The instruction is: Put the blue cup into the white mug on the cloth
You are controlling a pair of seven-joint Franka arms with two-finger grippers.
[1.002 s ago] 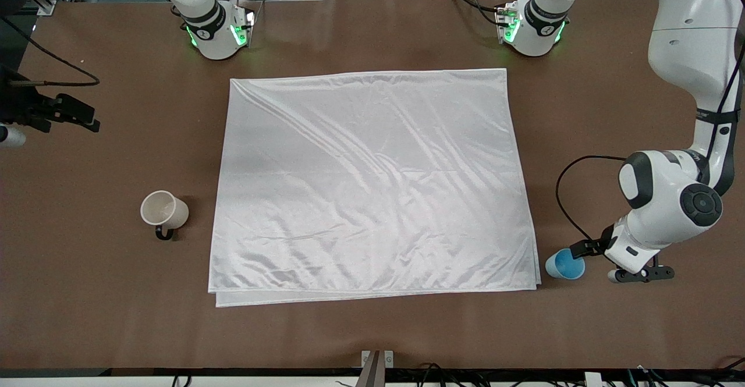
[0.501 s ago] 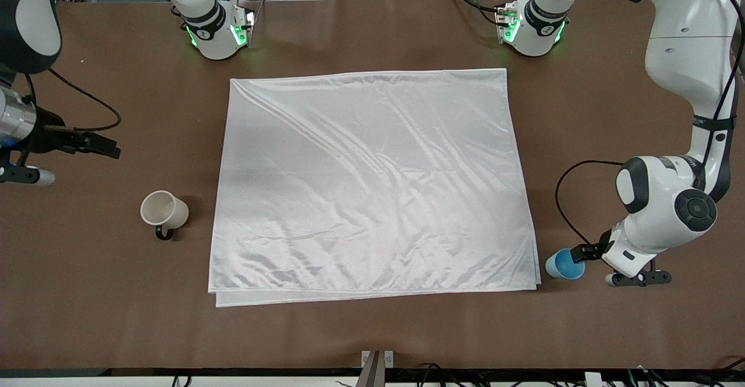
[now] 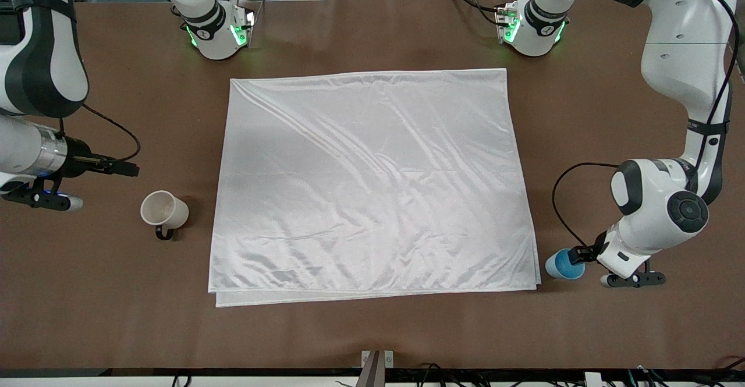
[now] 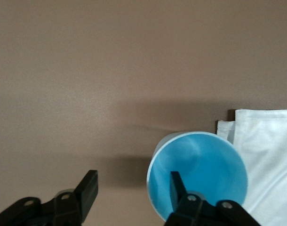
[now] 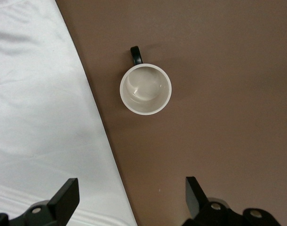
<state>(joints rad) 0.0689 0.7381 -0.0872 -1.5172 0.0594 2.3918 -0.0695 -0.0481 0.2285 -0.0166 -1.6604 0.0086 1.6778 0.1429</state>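
Left pincer spread wide, one finger inside the upright blue cup, one outside; right pincer wide open above the desk beside the white mug

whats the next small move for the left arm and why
Probably close the left end effector on the small light-blue plastic cup: it is open, one finger inside the upright cup, the other outside its wall, beside the white satin cloth. The right end effector hangs open above the cream-white ceramic mug.
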